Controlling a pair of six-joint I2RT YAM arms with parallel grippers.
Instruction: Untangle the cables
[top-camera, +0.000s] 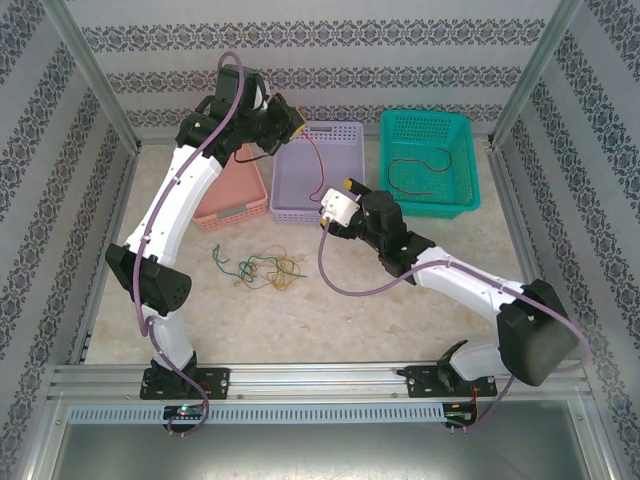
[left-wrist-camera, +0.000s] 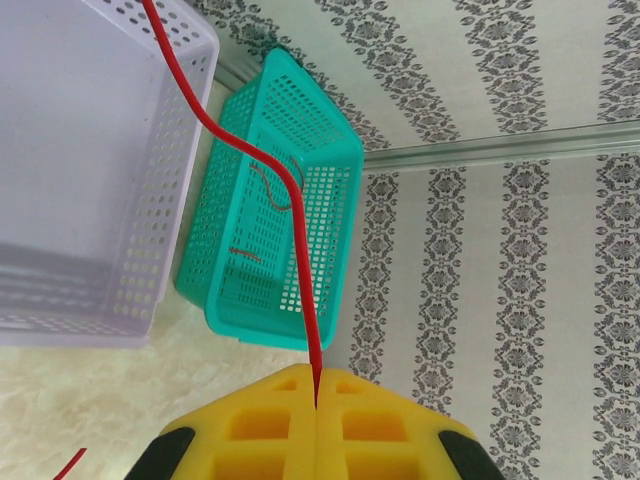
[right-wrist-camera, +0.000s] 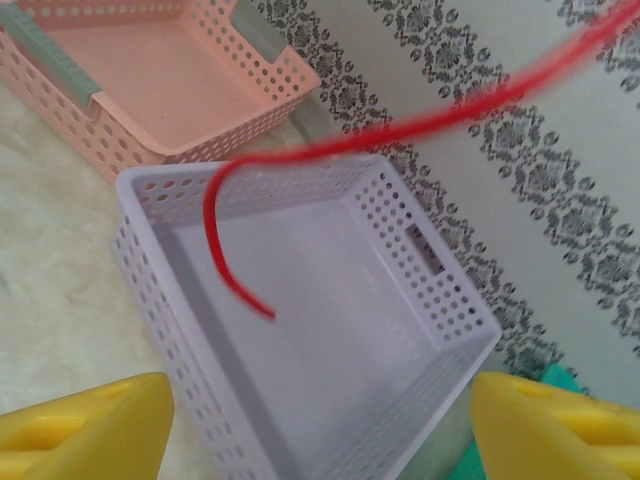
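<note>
— Yellow-padded left gripper (left-wrist-camera: 316, 398): how does it stand?
— Clamped together on the thin red cable (left-wrist-camera: 262, 155), which trails over the perforated lilac plastic basket (right-wrist-camera: 430, 270). Above that basket the right gripper (right-wrist-camera: 320, 430) gapes wide, holding nothing.
— And from overhead?
— Far right, a perforated teal plastic basket (top-camera: 466, 160) holds a red cable (top-camera: 415, 165). Green and yellowish cables (top-camera: 265, 268) lie tangled on the near pale table (top-camera: 300, 330).
</note>
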